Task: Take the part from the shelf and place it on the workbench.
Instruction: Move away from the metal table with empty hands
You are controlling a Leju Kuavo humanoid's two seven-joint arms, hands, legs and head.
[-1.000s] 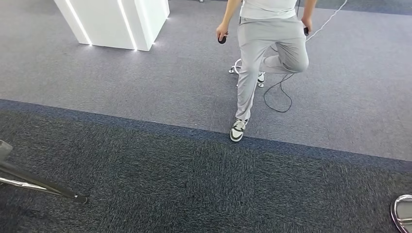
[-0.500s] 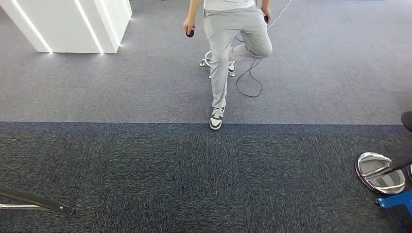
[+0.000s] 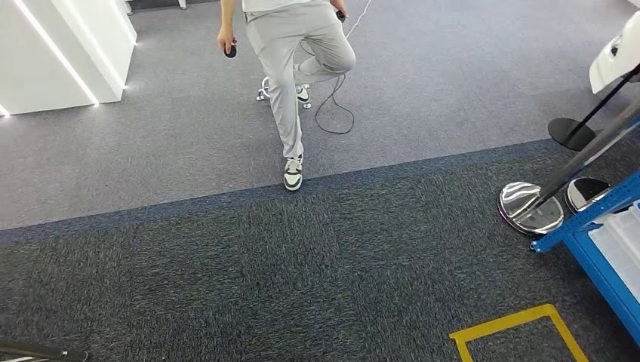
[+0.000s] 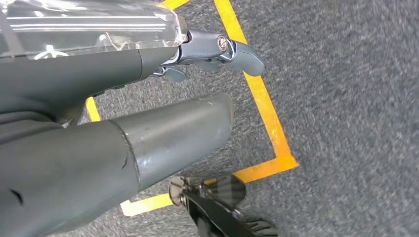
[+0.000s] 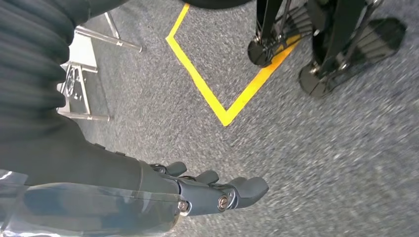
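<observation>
My left robot hand [image 4: 207, 54] and right robot hand [image 5: 217, 190] hang over the carpet [image 3: 226, 264], fingers apart, holding nothing. A blue shelf [image 3: 604, 241] stands at 3 o'clock; I cannot make out the part. A person [image 3: 290, 68] stands at 12 o'clock.

Open carpet [image 3: 226, 279] ahead; a person [image 3: 290, 68] stands beyond, chrome stand bases [image 3: 530, 207] and a blue frame [image 3: 596, 226] crowd the right.

person in light grey trousers [image 3: 290, 53]: 1
shiny round chrome stand bases [image 3: 528, 209]: 2
black round stand base [image 3: 571, 133]: 1
blue metal frame [image 3: 596, 215]: 1
yellow floor-tape outline [image 3: 517, 322]: 1
</observation>
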